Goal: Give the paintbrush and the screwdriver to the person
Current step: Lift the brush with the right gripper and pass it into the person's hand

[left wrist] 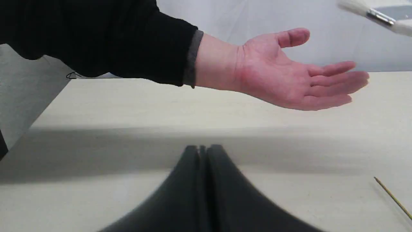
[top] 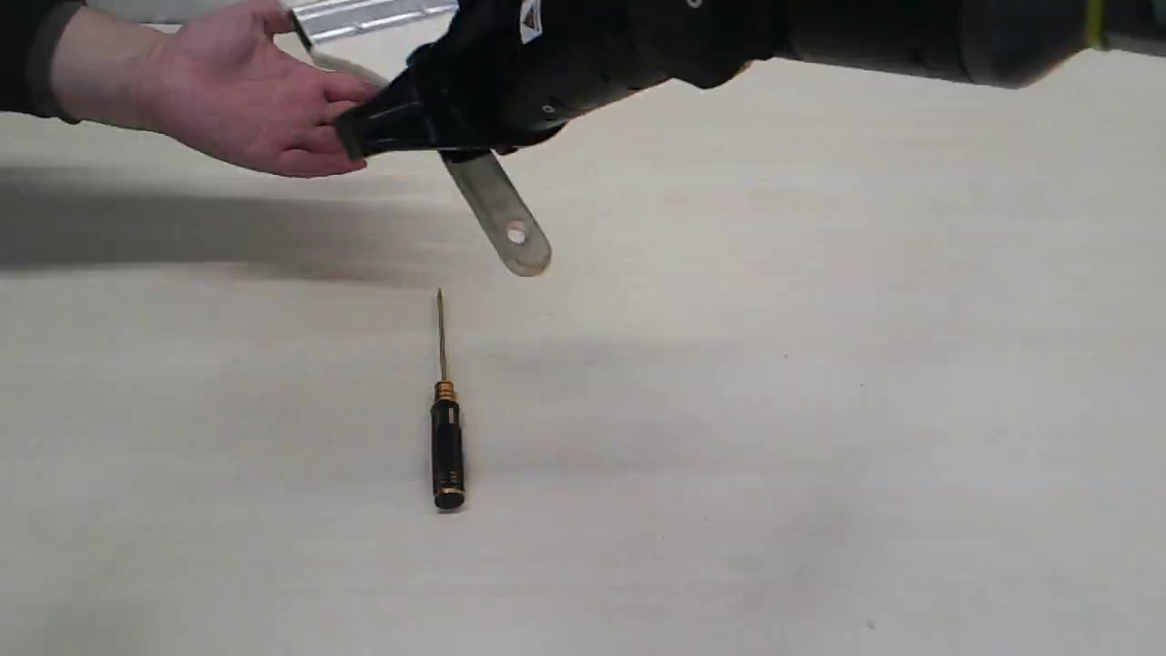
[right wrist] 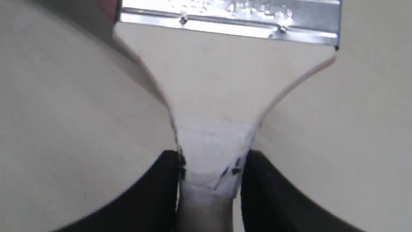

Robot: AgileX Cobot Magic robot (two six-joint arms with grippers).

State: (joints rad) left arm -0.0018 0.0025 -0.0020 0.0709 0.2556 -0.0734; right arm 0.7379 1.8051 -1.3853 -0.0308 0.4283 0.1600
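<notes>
My right gripper (top: 392, 128) is shut on the paintbrush (top: 501, 214), clamping the handle's white-smudged neck (right wrist: 210, 154). The brush hangs in the air at the back, handle end with its hole pointing down toward me, silver ferrule (right wrist: 230, 19) toward the person's open hand (top: 246, 91). That hand is held palm up just left of the gripper, its fingertips close to the gripper. The screwdriver (top: 446, 437) lies flat on the table in the middle, black handle nearest me, thin shaft pointing away. My left gripper (left wrist: 202, 149) is shut and holds nothing, well above the table in front of the hand (left wrist: 289, 74).
The pale table (top: 820, 410) stretches wide around the screwdriver. The right arm (top: 911, 36) spans the top of the exterior view from the right. The screwdriver's shaft tip (left wrist: 392, 198) shows in the left wrist view.
</notes>
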